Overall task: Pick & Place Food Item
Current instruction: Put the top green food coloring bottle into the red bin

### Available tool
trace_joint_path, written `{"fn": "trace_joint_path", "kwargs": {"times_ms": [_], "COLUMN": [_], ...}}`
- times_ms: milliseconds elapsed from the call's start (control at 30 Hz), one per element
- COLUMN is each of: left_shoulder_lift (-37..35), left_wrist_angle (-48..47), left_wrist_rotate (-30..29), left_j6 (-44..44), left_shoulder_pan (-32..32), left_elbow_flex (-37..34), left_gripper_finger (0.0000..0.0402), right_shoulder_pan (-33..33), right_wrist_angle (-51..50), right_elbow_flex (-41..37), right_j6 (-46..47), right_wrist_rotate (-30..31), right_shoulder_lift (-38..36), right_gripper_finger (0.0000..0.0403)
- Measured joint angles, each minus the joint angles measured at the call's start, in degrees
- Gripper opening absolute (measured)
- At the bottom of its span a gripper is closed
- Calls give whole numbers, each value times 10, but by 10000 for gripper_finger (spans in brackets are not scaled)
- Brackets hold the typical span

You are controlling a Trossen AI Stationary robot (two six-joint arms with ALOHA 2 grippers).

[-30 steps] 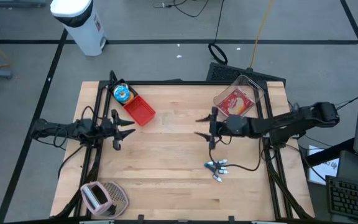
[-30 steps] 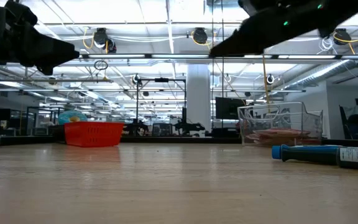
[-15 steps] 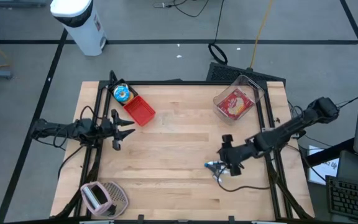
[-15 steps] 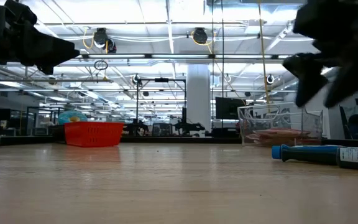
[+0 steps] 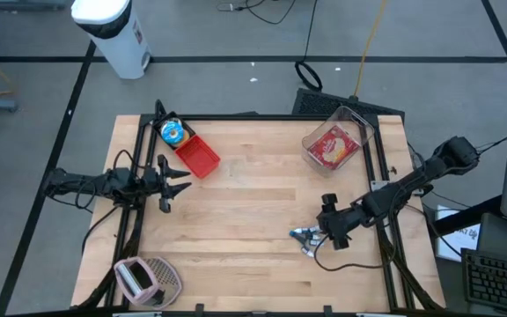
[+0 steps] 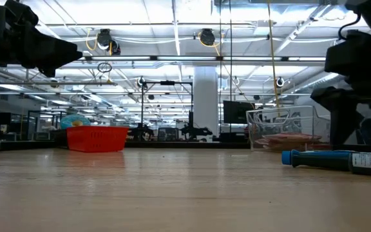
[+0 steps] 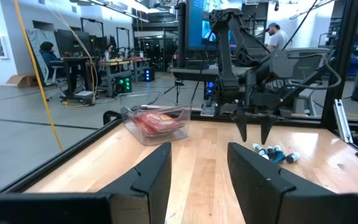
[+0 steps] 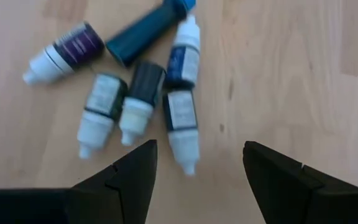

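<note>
Hovering my right end effector (image 5: 317, 236) over the cluster of small white-and-dark dropper bottles (image 8: 143, 94) near the right front of the light wooden table (image 5: 253, 238), fingers spread wide and empty.

From the right wrist view I see the bottles lying flat beside a teal tube (image 8: 148, 26), all just ahead of my open fingers (image 8: 122, 180), nothing between them. The food item, a red packaged slab in a clear plastic container (image 5: 334, 145), sits at the far right corner of the table, well apart from that arm. My left end effector (image 5: 181, 180) waits at the left edge, partly open and empty, near the red plastic basket (image 5: 198, 157) with a blue-and-orange round item (image 5: 173, 133) beside it.
</note>
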Motion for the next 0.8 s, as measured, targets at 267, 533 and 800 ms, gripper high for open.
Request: {"fn": "trace_joint_path", "kwargs": {"times_ms": [267, 533, 800], "left_shoulder_lift": [0, 0, 0], "left_wrist_angle": [0, 1, 1], "left_wrist_rotate": [0, 0, 0], "left_j6": [0, 0, 0], "left_shoulder_pan": [0, 0, 0], "left_elbow_flex": [0, 0, 0], "left_gripper_finger": [157, 157, 157], "right_shoulder_pan": [1, 1, 1], "right_wrist_angle": [83, 95, 97], "right_elbow_flex": [-40, -55, -55], "right_j6": [-1, 0, -3], "right_wrist_rotate": [-2, -3, -17], "right_shoulder_lift": [9, 10, 10], "right_gripper_finger": [226, 174, 91]}}
